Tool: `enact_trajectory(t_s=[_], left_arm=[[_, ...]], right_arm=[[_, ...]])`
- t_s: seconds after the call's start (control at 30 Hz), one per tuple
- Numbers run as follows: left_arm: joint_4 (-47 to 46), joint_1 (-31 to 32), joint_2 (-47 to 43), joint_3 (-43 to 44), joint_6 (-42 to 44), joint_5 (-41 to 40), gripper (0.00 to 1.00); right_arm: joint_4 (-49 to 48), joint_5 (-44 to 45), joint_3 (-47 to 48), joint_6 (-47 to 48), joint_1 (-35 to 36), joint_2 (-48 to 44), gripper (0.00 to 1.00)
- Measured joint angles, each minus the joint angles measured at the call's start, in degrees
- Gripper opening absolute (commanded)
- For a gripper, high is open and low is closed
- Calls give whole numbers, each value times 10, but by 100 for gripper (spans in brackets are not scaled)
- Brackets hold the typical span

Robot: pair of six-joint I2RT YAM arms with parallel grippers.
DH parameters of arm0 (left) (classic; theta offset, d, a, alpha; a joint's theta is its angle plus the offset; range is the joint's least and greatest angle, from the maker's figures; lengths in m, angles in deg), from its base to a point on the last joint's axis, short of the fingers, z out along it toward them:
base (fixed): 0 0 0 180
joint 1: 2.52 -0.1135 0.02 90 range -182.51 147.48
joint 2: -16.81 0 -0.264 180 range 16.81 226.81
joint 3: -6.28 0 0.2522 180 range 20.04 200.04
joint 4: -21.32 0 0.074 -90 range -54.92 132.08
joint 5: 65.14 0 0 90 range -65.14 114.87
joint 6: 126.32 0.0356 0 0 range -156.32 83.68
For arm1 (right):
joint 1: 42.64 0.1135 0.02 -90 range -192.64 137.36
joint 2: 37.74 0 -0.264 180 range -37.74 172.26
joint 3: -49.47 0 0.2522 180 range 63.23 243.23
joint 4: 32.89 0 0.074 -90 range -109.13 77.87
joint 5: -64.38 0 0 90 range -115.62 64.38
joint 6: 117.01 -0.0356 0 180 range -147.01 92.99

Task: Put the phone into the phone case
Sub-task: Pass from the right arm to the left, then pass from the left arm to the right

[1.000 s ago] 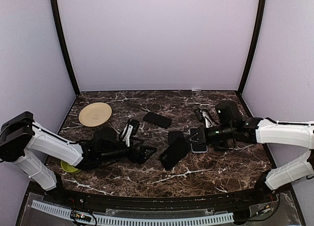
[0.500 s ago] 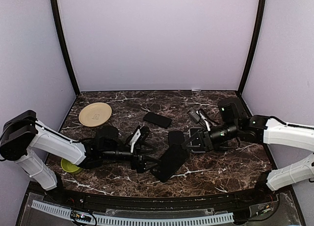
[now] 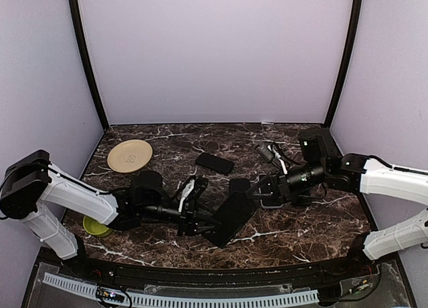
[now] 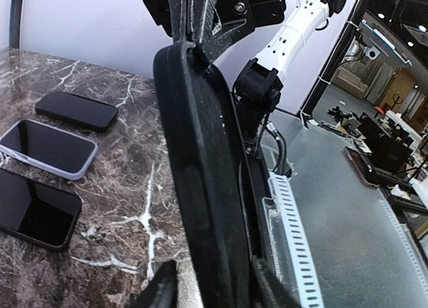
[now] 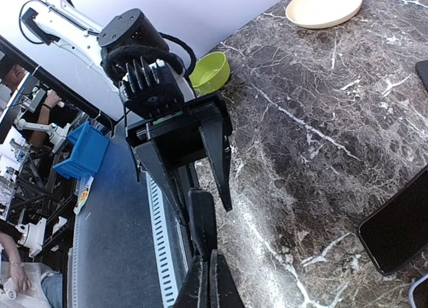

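A black phone case (image 3: 231,218) is held in the air, tilted, over the table's middle front. My right gripper (image 3: 253,191) is shut on its upper end; in the right wrist view the pressed-together fingertips (image 5: 206,261) meet the case's end (image 5: 202,218). My left gripper (image 3: 202,221) straddles the case's lower part, seen edge-on (image 4: 207,174) in the left wrist view. One finger (image 4: 267,288) touches it, while a sliver of marble shows beside the other finger (image 4: 160,288). A bare black phone (image 3: 214,162) lies flat behind them.
A phone in a pale case (image 4: 47,147) and two dark phones (image 4: 77,111) (image 4: 33,214) lie on the marble. A beige plate (image 3: 130,155) sits at the back left and a green bowl (image 3: 97,226) by the left arm. The front edge rail (image 4: 294,241) runs close by.
My left gripper has slid right to the case and its jaws have narrowed around it. The right gripper has carried the case's top end leftward and forward.
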Motion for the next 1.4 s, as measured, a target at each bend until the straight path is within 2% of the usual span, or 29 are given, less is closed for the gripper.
enact_trajectory(t_s=[0.1, 0.17, 0.2, 0.23, 0.3, 0.37, 0.4, 0.47, 0.57, 0.67, 0.8, 0.87, 0.93, 1.0, 1.03, 1.13, 1.17, 1.2, 1.23, 1.3, 1.37, 1.4], left_arm=[[1, 1, 1, 2, 2, 7, 9], [3, 2, 1, 2, -3, 10, 1], [5, 3, 1, 2, -2, 9, 0], [7, 2, 1, 2, -2, 9, 0], [11, 2, 2, 2, 1, 6, 0], [17, 2, 2, 3, 4, 6, 0], [22, 2, 2, 4, 9, 6, 0], [42, 3, 1, 12, 25, 4, 0], [78, 3, -3, 28, 49, -2, 0], [94, 3, -13, 31, 67, -8, 0], [100, 3, -25, 31, 78, -9, 0], [102, 3, -26, 31, 80, -9, 0], [108, 3, -26, 31, 82, -9, 0], [110, 3, -26, 31, 83, -9, 0], [111, 3, -26, 31, 83, -9, 0], [115, 3, -26, 31, 82, -10, 2], [115, 3, -28, 31, 81, -11, 16], [115, 3, -29, 31, 81, -12, 24], [115, 3, -30, 31, 82, -12, 40], [113, 3, -35, 31, 86, -12, 58], [113, 3, -43, 31, 89, -14, 69], [113, 3, -50, 31, 89, -16, 71]], right_arm=[[-4, -5, 0, 0, 0, 1, 0], [-3, -5, 0, 2, 0, 1, 0], [-3, -7, 0, 2, 1, 1, 0], [-3, -8, 0, 4, 2, 1, 8], [1, -7, 0, 7, 3, 1, 45], [18, 0, 4, 20, 3, 2, 71], [35, 5, 11, 28, 3, 5, 80], [70, 16, 32, 53, 3, 16, 93], [111, 21, 63, 92, 4, 28, 95], [139, 17, 92, 124, 9, 40, 92], [165, 17, 116, 159, 28, 66, 79], [179, 20, 122, 171, 40, 82, 62], [188, 27, 124, 179, 50, 100, 30], [194, 33, 124, 184, 55, 112, 4], [196, 33, 124, 184, 56, 117, 0], [195, 41, 124, 184, 58, 119, 0], [194, 43, 124, 185, 58, 118, 0], [192, 43, 124, 184, 58, 116, 0], [189, 47, 124, 183, 58, 113, 0], [182, 51, 124, 173, 59, 102, 0], [165, 55, 124, 160, 59, 85, 0], [155, 58, 124, 153, 59, 77, 0]])
